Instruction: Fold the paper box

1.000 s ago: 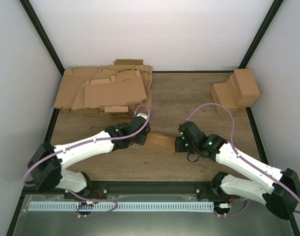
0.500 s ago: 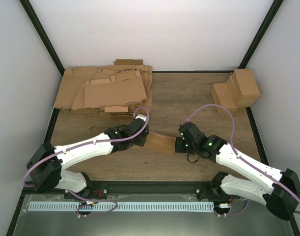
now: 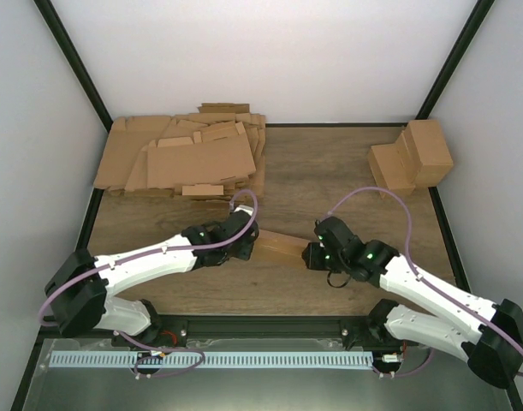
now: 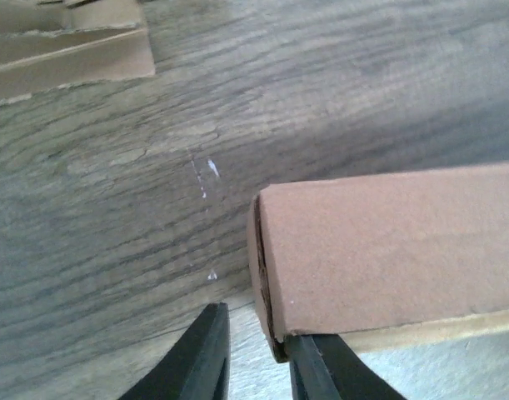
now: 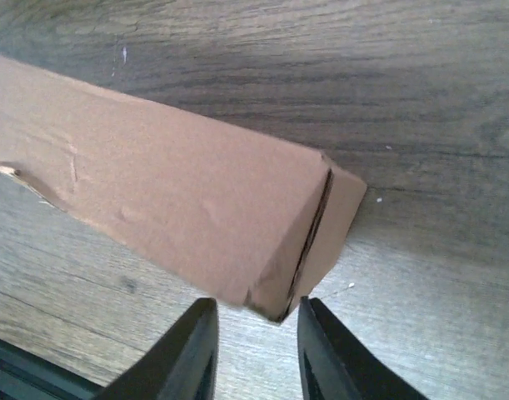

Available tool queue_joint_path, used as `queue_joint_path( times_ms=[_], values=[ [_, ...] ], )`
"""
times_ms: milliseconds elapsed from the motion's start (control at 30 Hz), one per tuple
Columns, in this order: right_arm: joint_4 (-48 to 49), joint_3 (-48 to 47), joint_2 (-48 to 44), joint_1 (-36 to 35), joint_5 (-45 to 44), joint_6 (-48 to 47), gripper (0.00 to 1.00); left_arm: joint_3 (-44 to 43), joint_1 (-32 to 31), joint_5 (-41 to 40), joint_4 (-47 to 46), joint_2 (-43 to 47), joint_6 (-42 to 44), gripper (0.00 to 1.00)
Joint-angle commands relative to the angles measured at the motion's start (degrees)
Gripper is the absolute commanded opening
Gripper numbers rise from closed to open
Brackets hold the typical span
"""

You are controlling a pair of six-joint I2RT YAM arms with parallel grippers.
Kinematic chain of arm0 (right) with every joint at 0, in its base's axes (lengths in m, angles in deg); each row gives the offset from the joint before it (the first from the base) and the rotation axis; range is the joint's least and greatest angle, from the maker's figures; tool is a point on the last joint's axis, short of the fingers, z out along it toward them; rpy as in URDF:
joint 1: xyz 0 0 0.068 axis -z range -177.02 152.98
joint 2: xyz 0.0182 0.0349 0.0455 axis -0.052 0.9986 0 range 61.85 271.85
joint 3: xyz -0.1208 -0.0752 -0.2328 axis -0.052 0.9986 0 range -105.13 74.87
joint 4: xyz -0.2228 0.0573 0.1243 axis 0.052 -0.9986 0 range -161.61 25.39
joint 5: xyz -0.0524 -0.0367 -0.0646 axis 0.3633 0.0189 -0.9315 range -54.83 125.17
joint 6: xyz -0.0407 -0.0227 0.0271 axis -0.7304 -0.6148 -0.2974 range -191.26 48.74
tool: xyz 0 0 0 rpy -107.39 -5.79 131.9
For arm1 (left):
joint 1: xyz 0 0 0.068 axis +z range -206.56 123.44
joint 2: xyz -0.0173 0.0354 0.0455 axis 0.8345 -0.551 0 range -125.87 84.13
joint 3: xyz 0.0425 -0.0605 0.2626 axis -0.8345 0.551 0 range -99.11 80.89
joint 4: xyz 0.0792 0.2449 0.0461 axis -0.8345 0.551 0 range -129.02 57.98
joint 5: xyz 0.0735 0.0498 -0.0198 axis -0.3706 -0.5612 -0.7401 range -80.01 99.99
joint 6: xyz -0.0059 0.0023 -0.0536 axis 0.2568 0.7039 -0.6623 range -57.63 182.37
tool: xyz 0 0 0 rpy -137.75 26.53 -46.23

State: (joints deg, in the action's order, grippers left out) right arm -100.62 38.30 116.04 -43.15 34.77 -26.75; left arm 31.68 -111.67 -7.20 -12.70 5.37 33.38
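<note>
One paper box [image 3: 280, 247], long axis left-right on counter [image 3: 329, 171]; left fingers [image 4: 196, 358] at left end, right fingers [image 5: 183, 358] at right, both pairs slightly apart.

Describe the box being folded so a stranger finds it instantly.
On the wooden table, look toward the near edge, between the left gripper and the right gripper. The slim brown cardboard paper box lies there alone, apart from the flat cardboard heap back left and the neat brown cuboids back right.

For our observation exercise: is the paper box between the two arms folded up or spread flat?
Folded: the paper box is a closed cuboid; both wrist views show its ends shut.
</note>
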Motion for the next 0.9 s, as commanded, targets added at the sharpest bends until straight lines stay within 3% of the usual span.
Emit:
queue_joint_path(
  times_ms=[0,133,300,433,567,700,767,867],
  values=[
    [-4.77,-4.60,-2.00,-0.54,-1.19,-0.24,0.33,-3.79,-0.45,1.15,5.76,1.87,-1.11,0.29],
    [-8.33,-8.06,-2.65,-0.54,-2.00,-0.85,0.43,-6.98,-0.29,0.57,9.08,4.79,-1.58,0.40],
    [-10.19,-11.52,-4.26,-0.47,-2.77,-1.37,0.47,-9.25,0.69,1.31,11.69,7.88,-2.04,0.45],
    [-9.12,-14.60,-3.84,0.14,-2.79,-3.68,0.49,-9.70,3.71,7.59,9.68,9.73,-1.13,0.46],
    [0.29,-14.01,-3.98,2.42,5.50,-4.90,0.40,-9.54,7.35,17.81,3.85,10.10,-1.08,0.37],
    [11.51,-11.39,-3.67,4.91,14.49,-1.96,0.17,-9.16,9.43,27.00,-2.67,9.25,-2.89,0.05],
    [15.45,-9.85,-3.44,5.78,16.94,0.00,0.02,-8.66,9.88,29.27,-5.74,8.66,-4.05,0.04],
    [18.76,-7.34,-3.93,6.37,16.79,3.17,0.01,-7.43,10.58,31.21,-8.83,7.72,-5.52,0.04]
  ],
)
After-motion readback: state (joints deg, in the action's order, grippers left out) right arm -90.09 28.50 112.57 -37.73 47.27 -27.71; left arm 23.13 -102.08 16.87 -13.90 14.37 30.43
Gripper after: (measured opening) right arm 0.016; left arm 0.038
